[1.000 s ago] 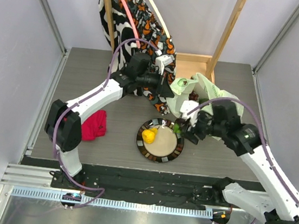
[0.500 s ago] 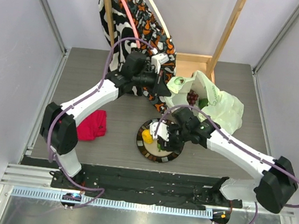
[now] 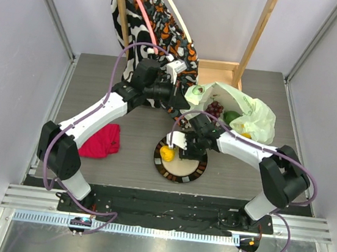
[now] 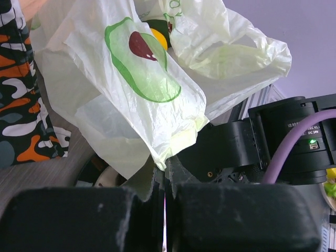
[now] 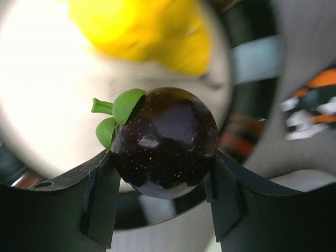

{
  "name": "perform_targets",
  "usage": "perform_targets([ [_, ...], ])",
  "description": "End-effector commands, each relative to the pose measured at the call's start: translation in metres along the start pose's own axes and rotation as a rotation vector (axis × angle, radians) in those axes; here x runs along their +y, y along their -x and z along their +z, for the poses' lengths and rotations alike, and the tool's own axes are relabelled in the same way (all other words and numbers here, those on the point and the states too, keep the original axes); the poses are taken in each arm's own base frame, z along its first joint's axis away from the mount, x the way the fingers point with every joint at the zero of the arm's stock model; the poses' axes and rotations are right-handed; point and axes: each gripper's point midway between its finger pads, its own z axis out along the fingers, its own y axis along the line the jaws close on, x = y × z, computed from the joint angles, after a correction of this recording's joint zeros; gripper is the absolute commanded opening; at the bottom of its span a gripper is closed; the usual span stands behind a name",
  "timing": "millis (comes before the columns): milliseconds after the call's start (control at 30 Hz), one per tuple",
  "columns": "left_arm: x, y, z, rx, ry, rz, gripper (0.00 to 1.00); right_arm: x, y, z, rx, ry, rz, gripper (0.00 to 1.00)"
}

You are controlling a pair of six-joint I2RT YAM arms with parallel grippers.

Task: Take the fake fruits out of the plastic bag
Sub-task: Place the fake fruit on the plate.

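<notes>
The pale green-white plastic bag [image 3: 253, 115] lies at the back right of the table. My left gripper [image 3: 183, 98] is shut on its near edge [image 4: 167, 157] and holds the mouth up. Inside the bag show a dark red grape bunch [image 3: 214, 109], a green fruit [image 3: 232, 116] and an orange-yellow fruit [image 4: 160, 38]. My right gripper [image 5: 160, 165] is shut on a dark purple-brown fruit [image 5: 165, 139] with green leaves, just above the round plate [image 3: 159, 163]. In the top view this gripper [image 3: 187, 148] hangs over the plate beside the yellow bell pepper, which lies on it.
A red cloth [image 3: 102, 140] lies on the table's left side. Zebra and orange patterned clothes hang from a wooden frame [image 3: 258, 32] at the back. The left arm reaches across in front of them.
My right arm has come down over the plate, carrying the dark fruit. The left gripper has kept its hold and drawn the bag's edge slightly up and left, and the grapes now show.
</notes>
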Motion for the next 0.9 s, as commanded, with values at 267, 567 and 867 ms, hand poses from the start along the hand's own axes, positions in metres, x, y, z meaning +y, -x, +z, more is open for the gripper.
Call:
perform_targets([
  [267, -0.006, 0.006, -0.001, -0.023, -0.029, 0.015, 0.00, -0.046, 0.034, 0.009, -0.051, -0.196, -0.075, 0.74],
  [567, -0.012, 0.015, 0.002, -0.039, -0.060, 0.011, 0.00, -0.040, 0.075, -0.095, -0.146, -0.217, 0.098, 1.00],
  [867, -0.012, 0.010, 0.005, -0.021, -0.075, 0.008, 0.00, -0.002, 0.083, -0.237, -0.303, -0.355, 0.355, 1.00],
])
